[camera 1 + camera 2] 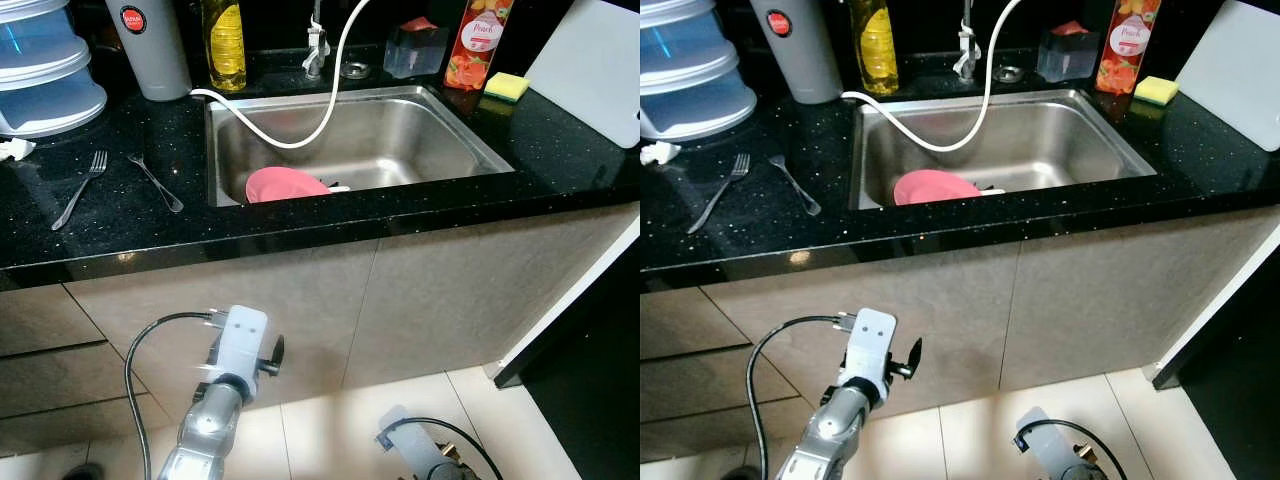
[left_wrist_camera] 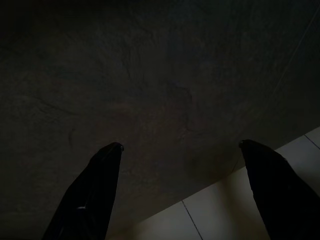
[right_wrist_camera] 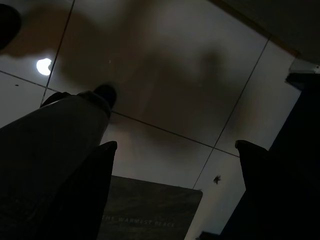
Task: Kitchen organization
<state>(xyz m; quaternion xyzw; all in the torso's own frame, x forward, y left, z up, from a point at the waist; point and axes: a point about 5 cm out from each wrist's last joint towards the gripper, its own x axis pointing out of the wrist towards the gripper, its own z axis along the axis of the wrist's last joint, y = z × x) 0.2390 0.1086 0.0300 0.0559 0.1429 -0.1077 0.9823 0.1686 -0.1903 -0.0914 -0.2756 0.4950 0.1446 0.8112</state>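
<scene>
A pink plate (image 1: 284, 184) lies in the steel sink (image 1: 440, 125), at its front left, with a white utensil handle beside it. Two metal forks (image 1: 82, 186) (image 1: 155, 181) rest on the black counter left of the sink. Both arms hang low in front of the cabinet, well below the counter. My left gripper (image 2: 180, 150) is open and faces the dark cabinet front with nothing between its fingers. My right gripper (image 3: 175, 147) is open too, pointing at the tiled floor.
A white hose (image 1: 320, 110) loops from the tap into the sink. Along the back stand a grey flask (image 1: 150, 45), an oil bottle (image 1: 226, 45), a red juice bottle (image 1: 472, 45) and a yellow sponge (image 1: 507, 86). Stacked containers (image 1: 45, 75) sit far left, a white cutting board (image 1: 595, 65) far right.
</scene>
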